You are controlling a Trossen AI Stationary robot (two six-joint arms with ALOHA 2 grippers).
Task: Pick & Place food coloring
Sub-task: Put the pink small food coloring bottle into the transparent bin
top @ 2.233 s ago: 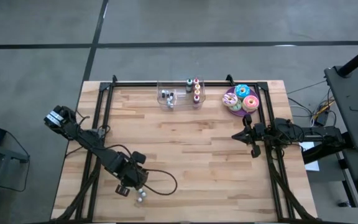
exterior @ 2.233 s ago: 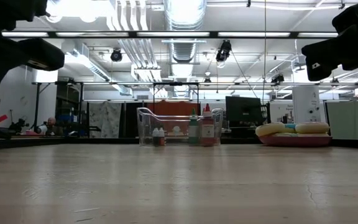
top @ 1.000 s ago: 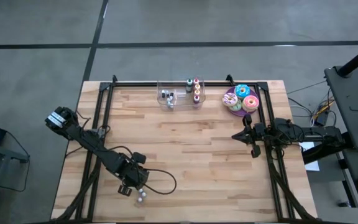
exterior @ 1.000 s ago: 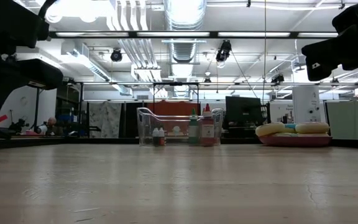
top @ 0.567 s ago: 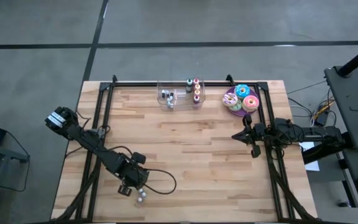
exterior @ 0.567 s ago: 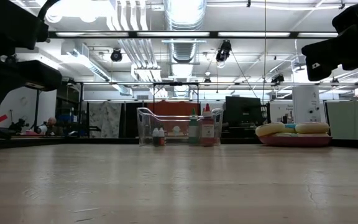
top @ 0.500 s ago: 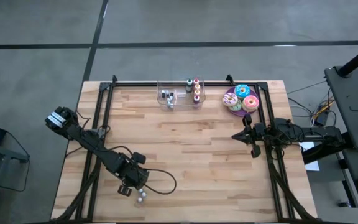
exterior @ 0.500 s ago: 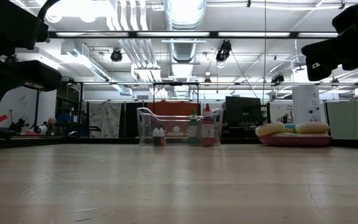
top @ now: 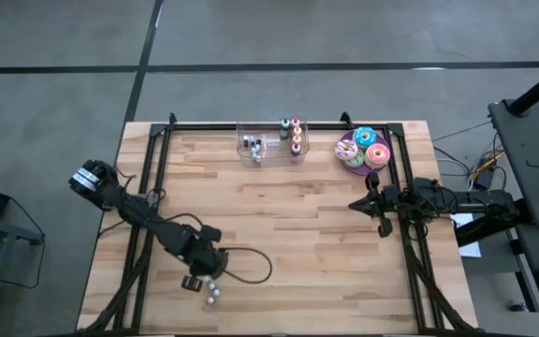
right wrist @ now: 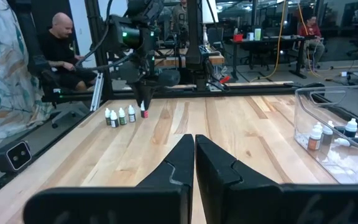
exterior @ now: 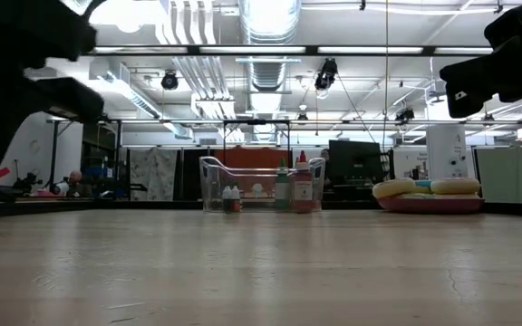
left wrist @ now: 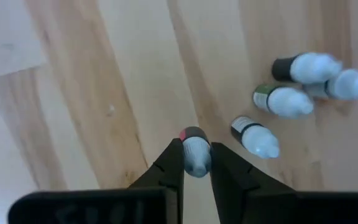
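Food coloring bottle pinched in left claw, low centre of frame; four bottles upper right unpicked. Placement undone. Right claw pressed together, idle.

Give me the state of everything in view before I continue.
Left end effector: shut on one small bottle.
Held bottle: upright between the fingers.
Four other bottles: upright, free, clustered beside it.
Right end effector: shut, empty, waiting on the right side.
Clear bin: open-topped, with a few bottles inside.
Doughnuts: piled together, untouched.
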